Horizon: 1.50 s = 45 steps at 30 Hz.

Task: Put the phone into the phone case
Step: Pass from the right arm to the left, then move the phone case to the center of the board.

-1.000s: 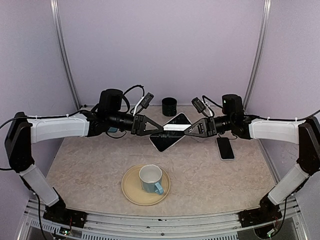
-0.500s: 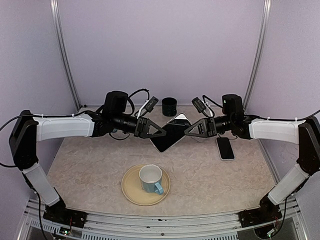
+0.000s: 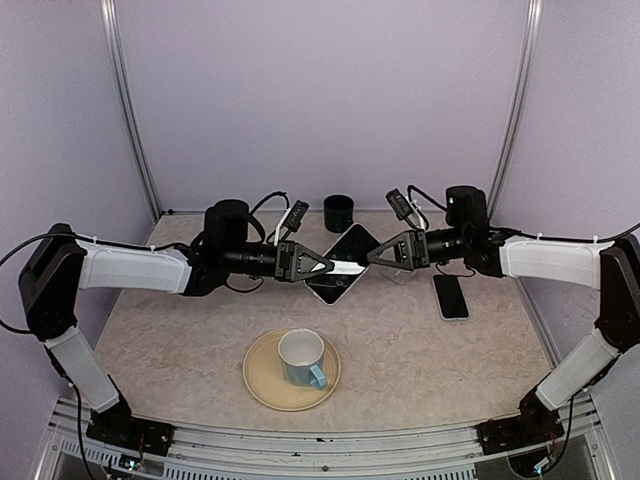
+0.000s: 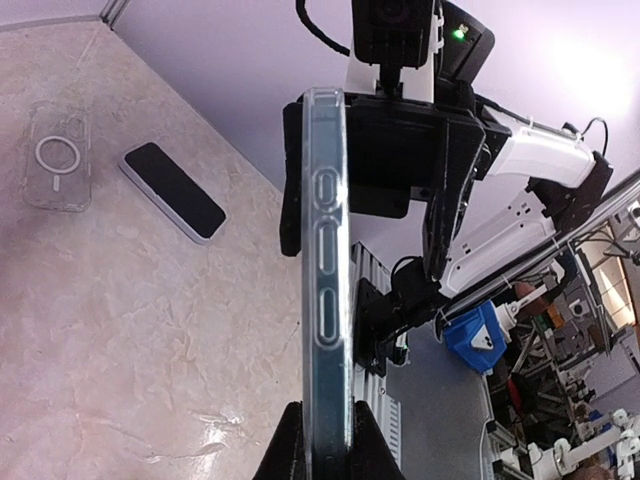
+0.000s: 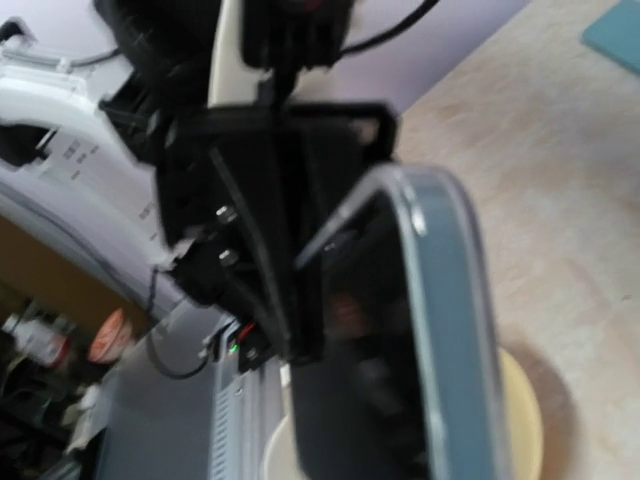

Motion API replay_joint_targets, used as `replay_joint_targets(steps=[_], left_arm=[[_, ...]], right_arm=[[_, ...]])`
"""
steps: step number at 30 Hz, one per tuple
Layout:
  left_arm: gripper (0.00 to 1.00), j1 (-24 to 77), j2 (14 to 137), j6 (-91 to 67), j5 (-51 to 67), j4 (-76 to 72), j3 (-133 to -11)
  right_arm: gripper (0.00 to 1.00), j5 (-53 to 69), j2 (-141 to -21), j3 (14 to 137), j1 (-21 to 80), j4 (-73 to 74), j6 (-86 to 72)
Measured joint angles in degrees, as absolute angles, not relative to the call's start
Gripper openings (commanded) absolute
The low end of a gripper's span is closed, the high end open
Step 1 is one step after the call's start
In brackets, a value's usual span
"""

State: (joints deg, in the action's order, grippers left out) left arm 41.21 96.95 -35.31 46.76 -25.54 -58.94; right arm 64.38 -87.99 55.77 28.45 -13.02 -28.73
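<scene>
- Top view: left gripper (image 3: 340, 268) pinches the flat dark phone (image 3: 332, 286), aloft above the tabletop's far middle; right gripper (image 3: 371, 257) beside it.
- Left wrist: clear plastic case (image 4: 325, 250) wraps the phone's edge; right jaws look parted.
- Right wrist: blurred; fitting seems done, setting down remains.

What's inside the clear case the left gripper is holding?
A dark-screened phone fills the clear case, which the left gripper pinches by its edge. The phone's back faces away in every view, so it cannot be seen.
</scene>
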Motion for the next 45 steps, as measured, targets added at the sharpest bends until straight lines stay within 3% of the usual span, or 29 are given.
replay_joint_targets(steps=[7,14,28,45], left_arm=[[0.0,41.34,96.92,-41.95,39.66,-33.98,-56.49],[0.0,40.82,95.29,-42.46,33.78,-34.72,-53.49],[0.0,38.52,89.47,-43.29,30.59,-35.2,-48.36],[0.0,36.62,87.66,-43.44,29.5,-35.33,-45.95]], right_arm=[[0.67,53.63,-84.82,55.77,27.44,-9.63,-28.1],[0.78,36.88,-85.49,55.83,21.58,-2.81,-27.9],[0.99,19.16,-102.94,65.47,15.38,6.52,-25.76],[1.0,13.15,-115.59,75.0,13.02,10.72,-24.93]])
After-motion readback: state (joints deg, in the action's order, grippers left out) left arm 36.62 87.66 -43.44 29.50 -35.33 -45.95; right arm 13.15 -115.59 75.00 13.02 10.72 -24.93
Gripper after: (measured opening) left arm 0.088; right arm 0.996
